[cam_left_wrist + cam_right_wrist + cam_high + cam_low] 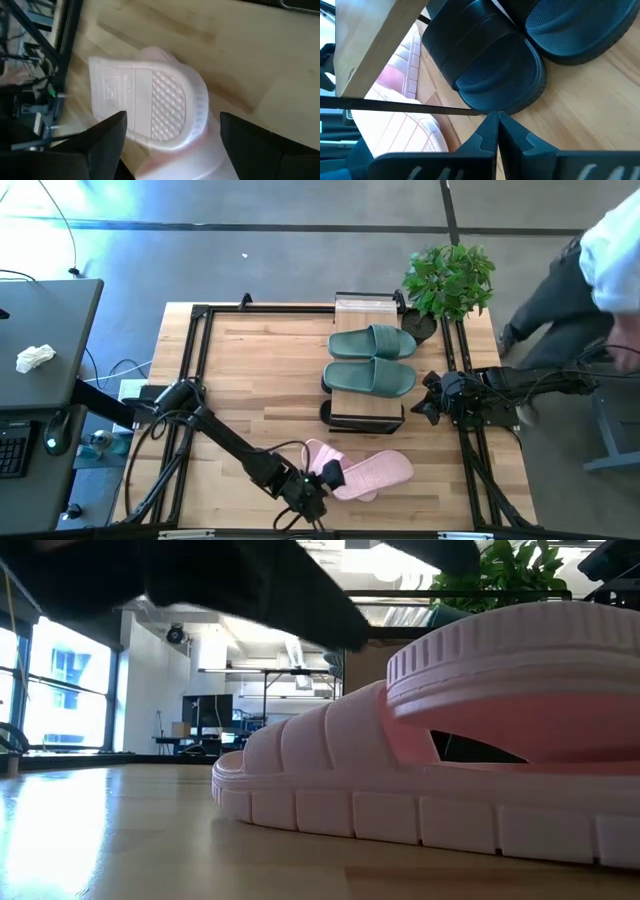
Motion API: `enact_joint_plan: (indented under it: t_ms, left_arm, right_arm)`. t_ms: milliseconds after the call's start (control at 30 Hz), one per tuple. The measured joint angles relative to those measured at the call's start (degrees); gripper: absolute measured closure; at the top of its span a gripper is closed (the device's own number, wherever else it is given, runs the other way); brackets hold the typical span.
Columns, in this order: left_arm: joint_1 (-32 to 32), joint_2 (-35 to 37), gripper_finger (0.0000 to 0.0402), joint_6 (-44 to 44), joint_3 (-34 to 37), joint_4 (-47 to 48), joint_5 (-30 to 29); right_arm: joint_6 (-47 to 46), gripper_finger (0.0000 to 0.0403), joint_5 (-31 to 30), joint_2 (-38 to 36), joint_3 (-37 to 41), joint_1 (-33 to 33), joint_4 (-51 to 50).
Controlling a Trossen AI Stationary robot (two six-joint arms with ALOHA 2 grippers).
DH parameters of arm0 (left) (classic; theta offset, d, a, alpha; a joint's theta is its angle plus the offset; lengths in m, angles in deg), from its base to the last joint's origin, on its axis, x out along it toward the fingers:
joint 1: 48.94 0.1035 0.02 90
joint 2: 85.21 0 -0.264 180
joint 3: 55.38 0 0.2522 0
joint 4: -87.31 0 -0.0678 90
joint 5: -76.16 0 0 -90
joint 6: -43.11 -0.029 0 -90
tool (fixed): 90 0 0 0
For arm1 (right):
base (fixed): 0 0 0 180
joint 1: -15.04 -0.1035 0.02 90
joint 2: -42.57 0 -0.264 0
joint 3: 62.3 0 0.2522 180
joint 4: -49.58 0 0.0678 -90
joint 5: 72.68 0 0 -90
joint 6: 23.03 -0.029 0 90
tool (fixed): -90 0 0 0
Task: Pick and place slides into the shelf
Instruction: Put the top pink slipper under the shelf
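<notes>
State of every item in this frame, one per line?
green slides: pair side by side on the shelf's top board.
black slides: lying under the shelf's top board.
pink slides: on the table, overlapping.
shelf: upright.
left gripper: open, astride a pink slide.
right gripper: shut, beside the shelf.

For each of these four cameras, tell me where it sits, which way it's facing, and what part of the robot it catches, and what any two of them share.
High view: overhead, straight down on the table; both arms, the shelf with the green slides, a plant.
Low view: table height, level across; a pink slide fills it, a dark arm above.
Left wrist view: looks down past the left gripper, open over a pink slide.
Right wrist view: past the shut right gripper at the black slides under the shelf.
Shared: all four show the pink slides.
</notes>
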Motion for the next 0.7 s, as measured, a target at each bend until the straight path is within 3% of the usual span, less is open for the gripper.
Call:
enact_joint_plan:
  t_ms: [167,400,700]
  left_arm:
    - [0.0,-2.8,0.0103,-0.1,-0.1,-3.0,-0.1]
    - [0.4,-4.6,0.0103,-0.8,-0.1,-3.8,-6.1]
    - [0.4,-6.4,0.0103,-1.8,-0.2,-9.7,-7.4]
  right_arm:
    - [0.0,0.0402,-0.4,-0.1,0.0,0.0,0.1]
    - [0.0,0.0402,-0.8,0.0,0.0,0.0,0.1]
    - [0.0,0.0402,-1.0,0.0,0.0,0.0,0.1]
